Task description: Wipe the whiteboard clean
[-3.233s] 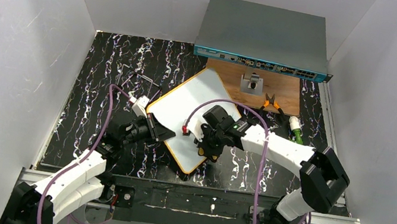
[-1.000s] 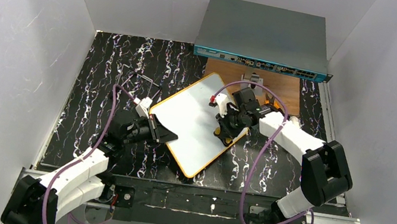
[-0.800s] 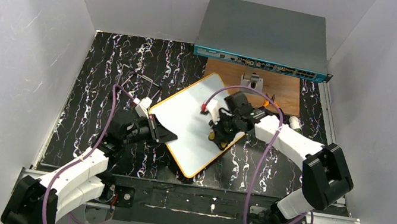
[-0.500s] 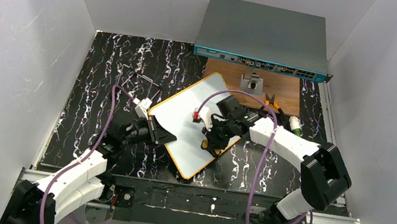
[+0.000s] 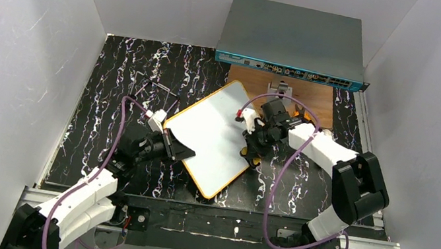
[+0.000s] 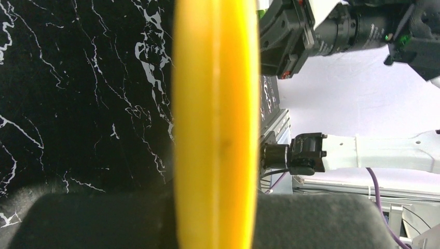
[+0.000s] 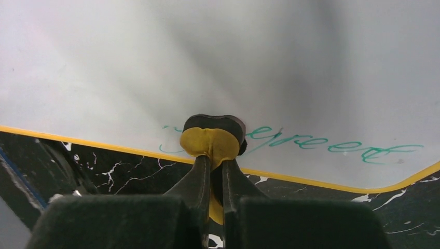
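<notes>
Right gripper (image 5: 252, 148) back at whiteboard's (image 5: 206, 134) right edge, pinching eraser (image 7: 211, 139); green writing (image 7: 322, 143) extends far along it; left gripper (image 5: 178, 149) clamps whiteboard's left side.

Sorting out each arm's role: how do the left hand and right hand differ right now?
The left hand clamps the whiteboard by its yellow rim; the right hand clamps a small yellow-and-black eraser. The left hand is at the board's left edge; the right hand holds its eraser at the green writing near the opposite edge. Both are shut.
</notes>
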Available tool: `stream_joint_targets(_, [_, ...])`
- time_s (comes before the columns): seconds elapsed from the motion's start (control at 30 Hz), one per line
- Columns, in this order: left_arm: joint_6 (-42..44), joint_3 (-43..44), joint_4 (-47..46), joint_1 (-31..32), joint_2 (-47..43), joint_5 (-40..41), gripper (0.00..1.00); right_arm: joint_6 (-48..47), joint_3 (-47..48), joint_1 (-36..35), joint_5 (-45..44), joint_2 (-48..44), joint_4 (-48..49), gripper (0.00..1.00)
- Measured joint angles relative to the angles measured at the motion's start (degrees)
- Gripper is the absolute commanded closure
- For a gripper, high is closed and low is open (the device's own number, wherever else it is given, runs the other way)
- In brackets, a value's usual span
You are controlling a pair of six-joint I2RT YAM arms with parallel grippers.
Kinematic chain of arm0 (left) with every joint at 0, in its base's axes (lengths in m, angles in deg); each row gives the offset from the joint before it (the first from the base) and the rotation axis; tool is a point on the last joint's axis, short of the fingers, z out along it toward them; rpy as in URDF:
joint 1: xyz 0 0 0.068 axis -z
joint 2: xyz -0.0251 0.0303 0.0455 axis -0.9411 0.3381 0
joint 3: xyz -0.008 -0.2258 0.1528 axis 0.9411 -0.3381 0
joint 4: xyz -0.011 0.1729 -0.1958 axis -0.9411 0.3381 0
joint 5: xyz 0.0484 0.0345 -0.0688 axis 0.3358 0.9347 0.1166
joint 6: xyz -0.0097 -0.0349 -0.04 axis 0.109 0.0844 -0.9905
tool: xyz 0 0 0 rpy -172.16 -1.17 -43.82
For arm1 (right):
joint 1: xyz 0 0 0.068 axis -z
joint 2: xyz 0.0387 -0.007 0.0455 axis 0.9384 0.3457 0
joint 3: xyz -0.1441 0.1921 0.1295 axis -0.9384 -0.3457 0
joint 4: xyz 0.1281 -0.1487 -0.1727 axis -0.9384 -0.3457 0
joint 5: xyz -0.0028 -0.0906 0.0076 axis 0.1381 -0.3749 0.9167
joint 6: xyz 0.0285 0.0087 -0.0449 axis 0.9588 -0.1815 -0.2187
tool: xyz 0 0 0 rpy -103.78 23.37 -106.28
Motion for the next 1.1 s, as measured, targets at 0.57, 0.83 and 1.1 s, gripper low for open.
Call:
stream_joint_targets(0.57, [1.3, -0.9, 1.9, 0.1, -3.3, 0.8, 1.0, -3.4, -2.6, -6.5, -8.3, -3.0, -0.5, 0.99])
stream_joint_targets(0.83, [0.2, -0.9, 3.4, 0.4, -5.2, -0.4, 1.0, -1.4, -2.7, 1.9, -11.2, -2.9, -0.8, 0.99])
stream_joint_targets(1.1, [-1.1, 0.5, 0.1, 1.2, -5.9, -11.7, 1.0, -14.0, -3.0, 2.3, 10.9, -26.2, -9.2, 0.99])
